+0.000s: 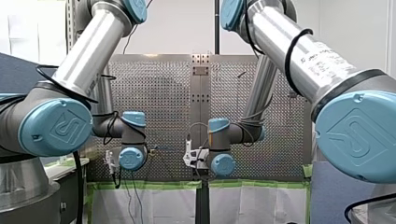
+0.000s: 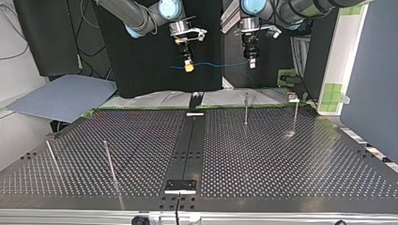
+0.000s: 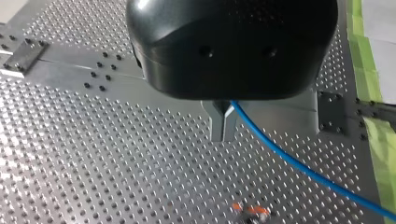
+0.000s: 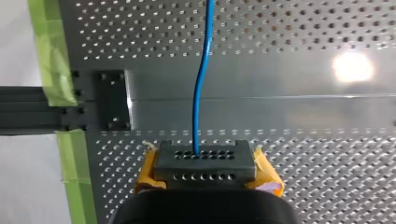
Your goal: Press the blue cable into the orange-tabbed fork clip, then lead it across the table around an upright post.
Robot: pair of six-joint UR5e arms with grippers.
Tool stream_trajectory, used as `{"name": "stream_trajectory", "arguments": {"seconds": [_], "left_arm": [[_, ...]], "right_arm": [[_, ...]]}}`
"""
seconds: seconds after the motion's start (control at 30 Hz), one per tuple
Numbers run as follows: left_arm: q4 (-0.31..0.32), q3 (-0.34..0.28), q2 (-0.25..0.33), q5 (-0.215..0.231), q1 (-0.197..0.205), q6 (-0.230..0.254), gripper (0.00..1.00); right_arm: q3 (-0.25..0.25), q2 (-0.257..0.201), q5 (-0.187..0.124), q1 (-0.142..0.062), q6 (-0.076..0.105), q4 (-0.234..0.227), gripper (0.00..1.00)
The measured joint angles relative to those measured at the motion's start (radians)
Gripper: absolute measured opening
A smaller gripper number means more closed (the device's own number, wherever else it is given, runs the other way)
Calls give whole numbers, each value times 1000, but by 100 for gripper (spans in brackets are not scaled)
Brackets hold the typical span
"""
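The blue cable (image 2: pixel 216 64) hangs in the air behind the table's far edge, stretched between both grippers. My left gripper (image 2: pixel 252 62), at the top view's right, has its metal fingers (image 3: pixel 223 123) shut on the cable (image 3: pixel 299 163), which runs off to one side past them. My right gripper (image 2: pixel 188 65), with yellow pads (image 4: pixel 266 175), is shut on the cable (image 4: pixel 201 93) near its other end; a short tail sticks out beyond it. The orange-tabbed clip (image 3: pixel 252 211) sits on the perforated table below my left gripper.
Thin upright posts stand on the perforated table (image 2: pixel 263 154): two near the far edge (image 2: pixel 246 108) (image 2: pixel 295 115) and two at the top view's near left (image 2: pixel 109 161) (image 2: pixel 52 159). A dark centre rail (image 2: pixel 187 145) crosses the table. Green tape (image 4: pixel 51 56) lines its edge.
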Motion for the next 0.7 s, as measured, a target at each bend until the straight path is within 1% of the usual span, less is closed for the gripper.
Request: {"name": "stream_trajectory", "arguments": {"seconds": [0.23, 0.4, 0.53, 0.7], "left_arm": [[61, -13, -61, 55, 60, 14, 0], [101, -14, -102, 97, 103, 20, 0], [120, -11, -113, 129, 134, 27, 0], [125, 7, -116, 172, 178, 30, 0]], "right_arm": [[-29, 29, 4, -7, 0, 0, 0], [-58, 61, 6, -11, 1, 2, 0], [-85, 90, 4, -12, 0, 10, 0], [-122, 129, 3, -14, 0, 36, 0]]}}
